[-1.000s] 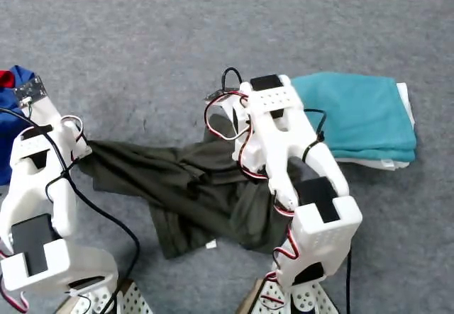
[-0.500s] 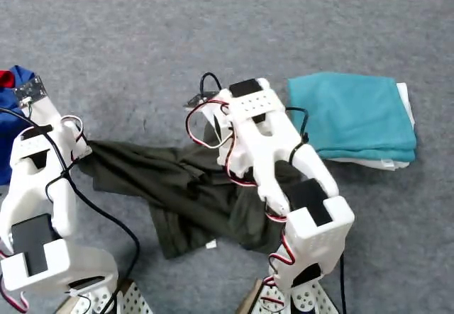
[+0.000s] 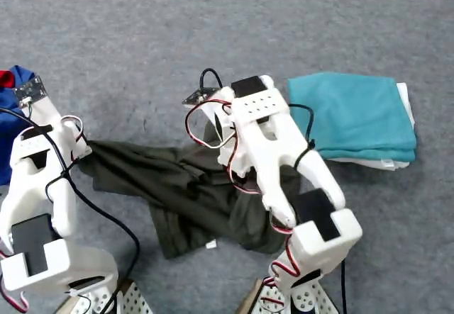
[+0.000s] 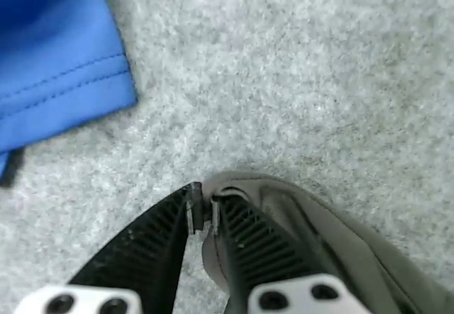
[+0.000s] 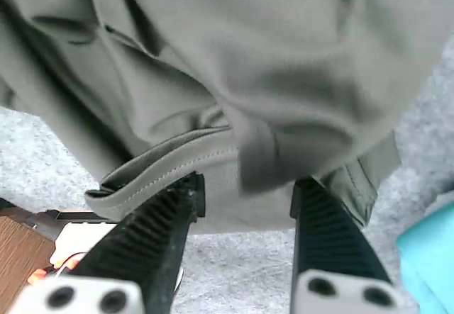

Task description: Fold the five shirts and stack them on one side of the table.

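We find far half of table (image 3: 142,45) open for passage. Near centre blocked by olive shirt (image 3: 177,186) sprawled between arms; right arm (image 3: 273,144) overhangs it. 2 side obstacles: teal stack (image 3: 355,115) right, blue shirt (image 4: 57,59) left edge.

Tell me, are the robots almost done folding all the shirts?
Not yet. Done: a teal shirt lies folded on a white one at one side of the table. In hand: the olive shirt lies crumpled in the middle, the left tool shut on one corner, the right tool open over its other end. Left: the blue shirt waits at the opposite edge.
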